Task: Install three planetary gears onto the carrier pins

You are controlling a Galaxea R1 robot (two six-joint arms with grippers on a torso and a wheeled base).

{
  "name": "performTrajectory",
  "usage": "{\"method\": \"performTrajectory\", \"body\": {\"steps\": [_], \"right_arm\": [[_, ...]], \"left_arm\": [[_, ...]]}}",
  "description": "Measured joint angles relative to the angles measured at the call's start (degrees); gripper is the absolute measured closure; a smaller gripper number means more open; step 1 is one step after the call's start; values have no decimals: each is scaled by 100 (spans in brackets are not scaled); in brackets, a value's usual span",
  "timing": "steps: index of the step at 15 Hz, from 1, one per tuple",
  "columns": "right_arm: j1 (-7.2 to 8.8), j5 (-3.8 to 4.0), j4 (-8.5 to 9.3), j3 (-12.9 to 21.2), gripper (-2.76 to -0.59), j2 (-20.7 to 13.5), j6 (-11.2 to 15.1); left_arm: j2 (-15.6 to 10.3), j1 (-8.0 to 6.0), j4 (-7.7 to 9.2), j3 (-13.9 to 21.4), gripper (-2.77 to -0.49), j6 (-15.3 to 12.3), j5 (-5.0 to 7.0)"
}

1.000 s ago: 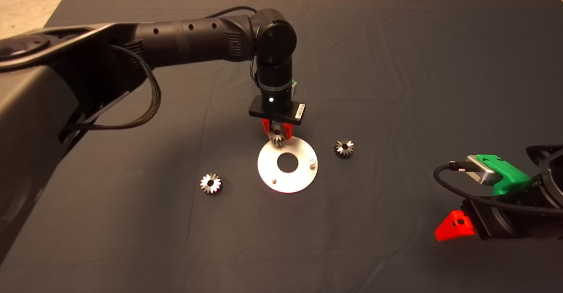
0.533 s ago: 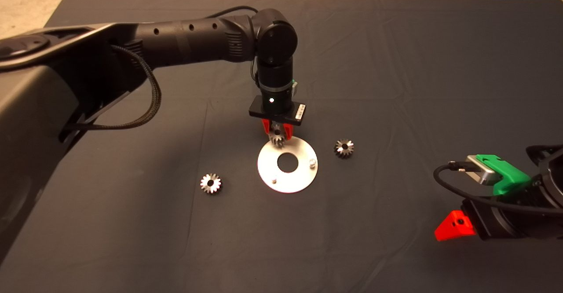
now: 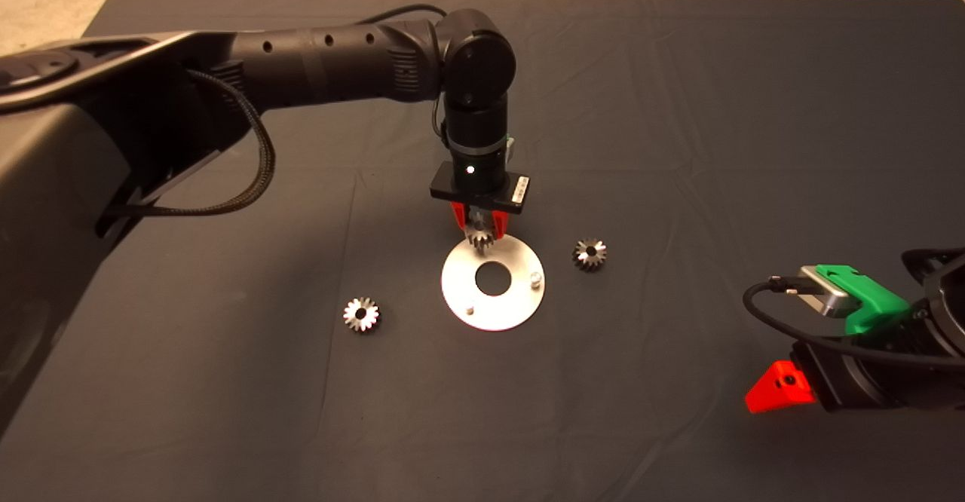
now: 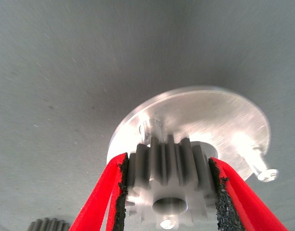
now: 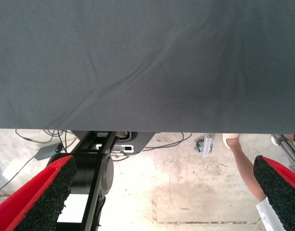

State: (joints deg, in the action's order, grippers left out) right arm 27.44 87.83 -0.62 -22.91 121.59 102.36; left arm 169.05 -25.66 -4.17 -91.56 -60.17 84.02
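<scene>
My left gripper (image 3: 478, 224) is shut on one planetary gear (image 3: 479, 237), holding it over the far edge of the round silver disc (image 3: 513, 304). In the left wrist view the gear (image 4: 169, 175) sits clamped between the black pads, just short of one carrier pin (image 4: 149, 127); a second pin (image 4: 259, 166) stands at the disc's (image 4: 210, 110) rim. The head view shows two bare pins (image 3: 536, 279) (image 3: 469, 309). One loose gear (image 3: 362, 313) lies left of the disc, another (image 3: 589, 253) right of it. My right gripper (image 3: 780, 389) waits open at the lower right edge.
The dark mat (image 3: 678, 110) covers the table, with pale floor beyond its far edge. The right wrist view looks past the mat's edge to the floor, the robot's base (image 5: 96, 178), cables and a person's leg (image 5: 241, 163).
The left gripper has shifted slightly to the right with the gear, staying over the disc's far edge. The loose gears, the disc and the right arm have not moved.
</scene>
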Motion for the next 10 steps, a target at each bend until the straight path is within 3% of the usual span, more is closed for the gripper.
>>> {"method": "performTrajectory", "body": {"steps": [10], "right_arm": [[0,-1,0,0,-275,0,0]], "left_arm": [[2,-27,10,6,-104,0,0]]}}
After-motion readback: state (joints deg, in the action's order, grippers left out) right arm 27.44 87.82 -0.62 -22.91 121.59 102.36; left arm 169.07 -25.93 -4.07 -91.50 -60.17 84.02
